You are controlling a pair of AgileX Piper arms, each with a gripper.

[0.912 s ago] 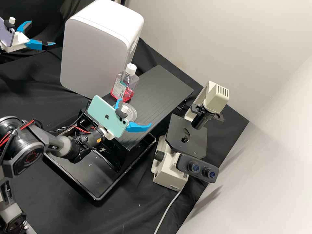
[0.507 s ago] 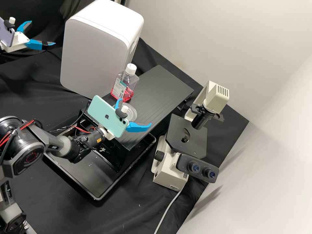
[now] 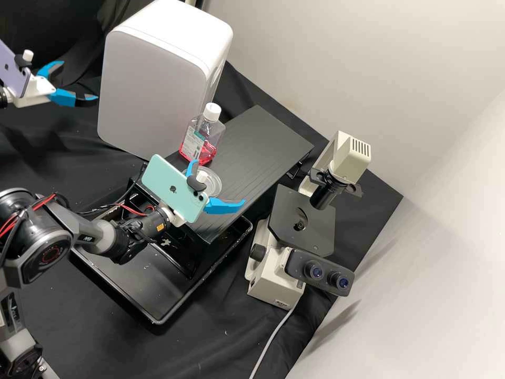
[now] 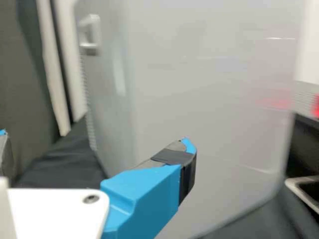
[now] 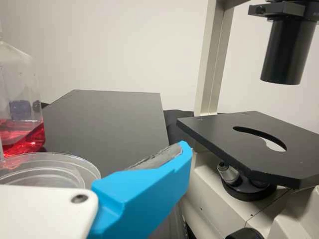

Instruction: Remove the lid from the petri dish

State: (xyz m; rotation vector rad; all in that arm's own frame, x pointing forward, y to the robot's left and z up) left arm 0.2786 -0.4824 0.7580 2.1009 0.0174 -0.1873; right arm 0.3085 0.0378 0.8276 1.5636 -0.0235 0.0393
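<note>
The clear round petri dish (image 3: 211,179) (image 5: 47,171) sits on the near end of the black raised platform (image 3: 258,147), just in front of the flask. My right gripper (image 3: 217,184) is open at the dish, one blue finger (image 3: 191,168) on its far-left side and the other finger (image 3: 226,205) (image 5: 147,191) on its near-right side. Whether either finger touches the dish cannot be made out. My left gripper (image 3: 79,80) hangs open in the air at the far left, close to the white box, with nothing between its fingers (image 4: 149,194).
A flask of red liquid (image 3: 201,138) (image 5: 17,114) stands on the platform behind the dish. The white box (image 3: 160,73) (image 4: 199,99) rises at the back left. A microscope (image 3: 310,221) with its black stage (image 5: 249,144) stands right of the platform. A black tray (image 3: 152,295) lies below.
My left gripper has dropped lower and moved right, toward the white box. The right gripper and the dish have stayed where they were.
</note>
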